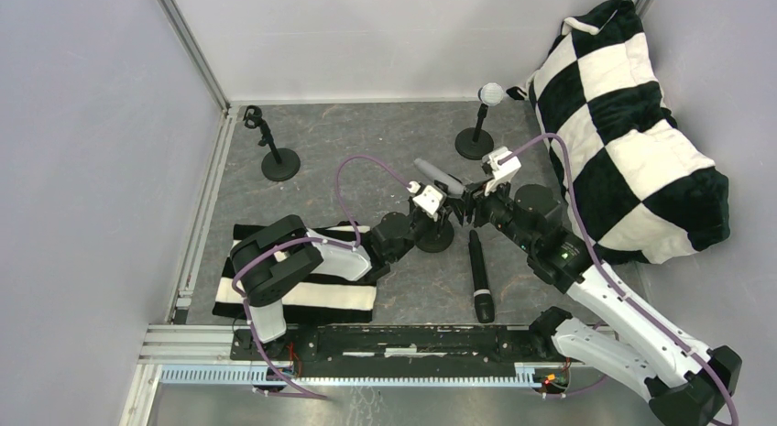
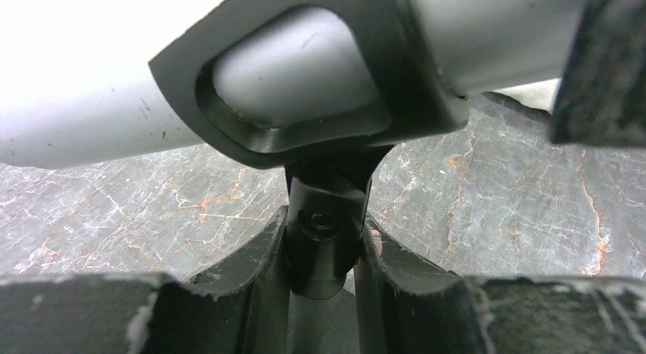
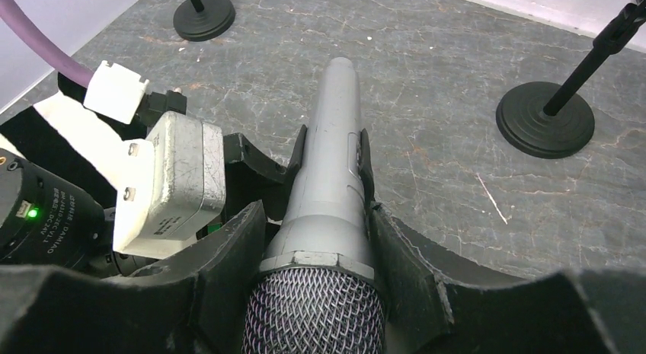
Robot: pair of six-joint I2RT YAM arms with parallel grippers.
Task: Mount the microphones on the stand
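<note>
1. Our right gripper [image 3: 320,247] is clamped on the silver-grey microphone [image 3: 329,133] just behind its mesh head, which fills the bottom centre of the right wrist view. The handle runs away from the jaws toward the top of that frame.
2. Our left gripper [image 2: 324,263] is clenched on the black joint of the middle stand [image 2: 324,224], a finger on each side, right under the clip [image 2: 415,72].
3. The handle sits within the clip. In the left wrist view the grey barrel fills the clip's mouth, and in the right wrist view the clip's two arms hug the barrel a little ahead of our fingers.
4. We judge the step in hand to be seating this microphone. To do it well, we hold the stand firm with the left jaws so it cannot tip or swivel. We press the barrel along its own line until the clip grips it snugly, and only then loosen the right jaws. Whether it is fully home, we cannot tell.
5. Further out, in the top view, the black microphone [image 1: 481,278] lies flat on the table [image 1: 366,142], just right of the middle stand's base. The white microphone [image 1: 491,94] is up in the far stand [image 1: 475,144] at upper right, and an empty stand [image 1: 272,149] waits at upper left.
</note>
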